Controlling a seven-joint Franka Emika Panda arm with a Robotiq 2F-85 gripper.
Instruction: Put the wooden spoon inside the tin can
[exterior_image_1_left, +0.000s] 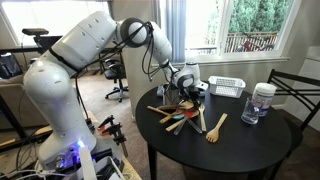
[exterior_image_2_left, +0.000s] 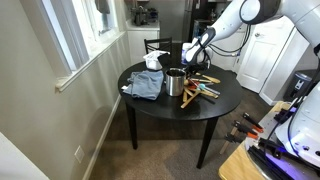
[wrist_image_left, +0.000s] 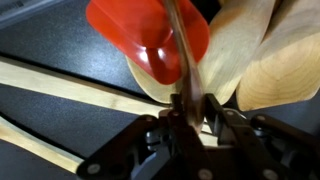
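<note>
My gripper (wrist_image_left: 187, 100) is closing on a thin wooden spoon handle (wrist_image_left: 181, 60) that runs up between the fingers. It is low over a pile of utensils (exterior_image_1_left: 190, 120) on the round black table (exterior_image_1_left: 235, 150). A red plastic utensil (wrist_image_left: 140, 35) and pale wooden spoon bowls (wrist_image_left: 270, 60) lie right under it. In an exterior view the gripper (exterior_image_2_left: 197, 58) is just behind the upright dull silver tin can (exterior_image_2_left: 176, 82), with the utensil pile (exterior_image_2_left: 205, 88) beside the can. The can's opening is not visible in the wrist view.
A white slatted basket (exterior_image_1_left: 226, 87) and a clear jar with a white lid (exterior_image_1_left: 262, 102) stand at the table's back. A blue cloth (exterior_image_2_left: 145, 85) lies beside the can. A dark chair (exterior_image_1_left: 290, 95) stands by the table.
</note>
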